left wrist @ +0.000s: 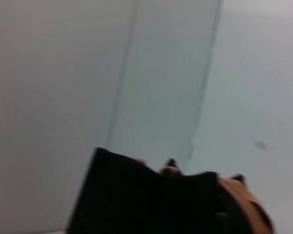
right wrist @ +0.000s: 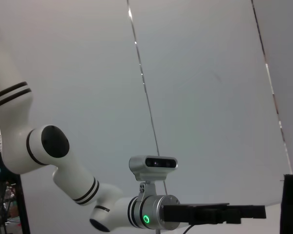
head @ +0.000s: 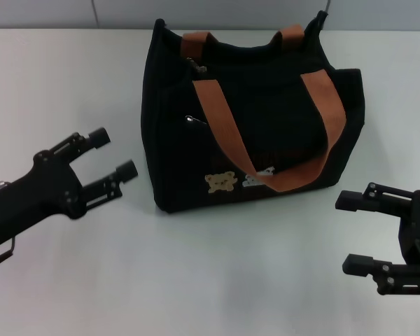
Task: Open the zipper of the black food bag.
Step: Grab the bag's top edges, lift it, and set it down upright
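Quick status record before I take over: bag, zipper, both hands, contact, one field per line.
bag: black food bag upright on the white table, orange-brown straps, bear patch on the near side
zipper: runs along the top edge; whether it is open or closed cannot be told
left hand: open, empty, beside the bag on the robot's left, fingers toward it
right hand: open, empty, low near the bag's near right corner
contact: neither hand touches the bag
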Available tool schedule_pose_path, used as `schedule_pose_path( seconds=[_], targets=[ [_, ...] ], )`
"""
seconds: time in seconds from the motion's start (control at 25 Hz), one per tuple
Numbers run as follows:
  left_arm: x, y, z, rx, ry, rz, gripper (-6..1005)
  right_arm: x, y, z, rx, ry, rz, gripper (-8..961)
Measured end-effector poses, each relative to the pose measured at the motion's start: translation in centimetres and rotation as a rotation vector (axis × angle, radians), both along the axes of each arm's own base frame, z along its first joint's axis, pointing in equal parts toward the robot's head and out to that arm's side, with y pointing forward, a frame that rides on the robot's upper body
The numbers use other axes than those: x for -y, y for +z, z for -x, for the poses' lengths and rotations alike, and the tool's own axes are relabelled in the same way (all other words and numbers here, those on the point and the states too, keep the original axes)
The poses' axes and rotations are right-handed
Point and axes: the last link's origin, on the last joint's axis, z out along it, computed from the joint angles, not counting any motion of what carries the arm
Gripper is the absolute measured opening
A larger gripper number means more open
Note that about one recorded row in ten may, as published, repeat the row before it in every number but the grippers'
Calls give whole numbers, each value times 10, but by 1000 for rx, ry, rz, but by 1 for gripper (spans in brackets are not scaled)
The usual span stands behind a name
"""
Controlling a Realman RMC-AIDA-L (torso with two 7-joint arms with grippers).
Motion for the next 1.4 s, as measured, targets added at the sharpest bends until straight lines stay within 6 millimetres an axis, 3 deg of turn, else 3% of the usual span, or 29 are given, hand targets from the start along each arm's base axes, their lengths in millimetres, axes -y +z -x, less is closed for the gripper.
schedule_pose_path(
  seconds=[0.24,0.32,0.56,1.0,1.2,1.4],
  targets=[
    [-9,-10,-5,4,6,-8,744,0,-1,-1,4,-10,-6,777],
    [-19,-27,-14,-7,8,15,738,0,-1,-1,4,-11,-7,777],
    [-31,-51,-17,-63,48,15,719,0,-1,-2,4,-13,-8,777],
    [-29,-58,-19,-96,26,-1,686,1,-2,-4,11,-26,-13,778],
    [-29,-58,-18,-97,27,0,427,1,-2,-4,12,-27,-13,778],
    [-29,-58,-18,-100,27,1,297,0,-2,-4,13,-28,-14,778]
  ],
)
